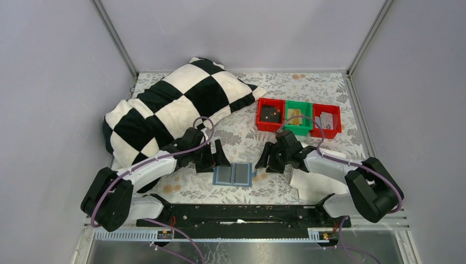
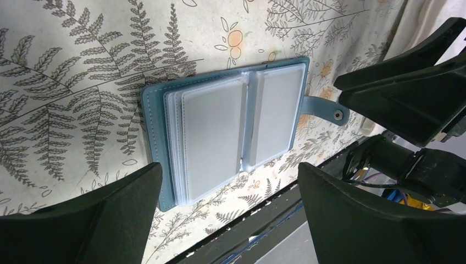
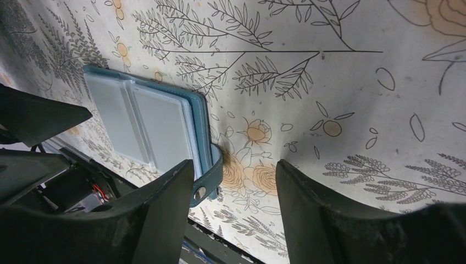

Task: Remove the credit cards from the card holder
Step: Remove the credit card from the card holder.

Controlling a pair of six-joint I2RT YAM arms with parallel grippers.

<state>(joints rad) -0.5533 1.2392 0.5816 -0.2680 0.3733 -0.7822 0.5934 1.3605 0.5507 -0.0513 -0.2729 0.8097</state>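
Card holder [image 1: 233, 174] lies open and flat on the table [image 1: 308, 88], close to the near edge, clear sleeves upward, snap tab [image 2: 329, 111] pointing right; left gripper [image 1: 217, 157] just beside its left, jaws apart, holding nothing; right gripper [image 1: 269, 159] just right, likewise spread and empty; red and green bins [image 1: 298, 117] far right; chequered cushion [image 1: 176, 104] far left.

Floral table [image 1: 329, 88] carries card holder [image 1: 233, 174], checkered pillow [image 1: 176, 104], three bins [image 1: 297, 131].
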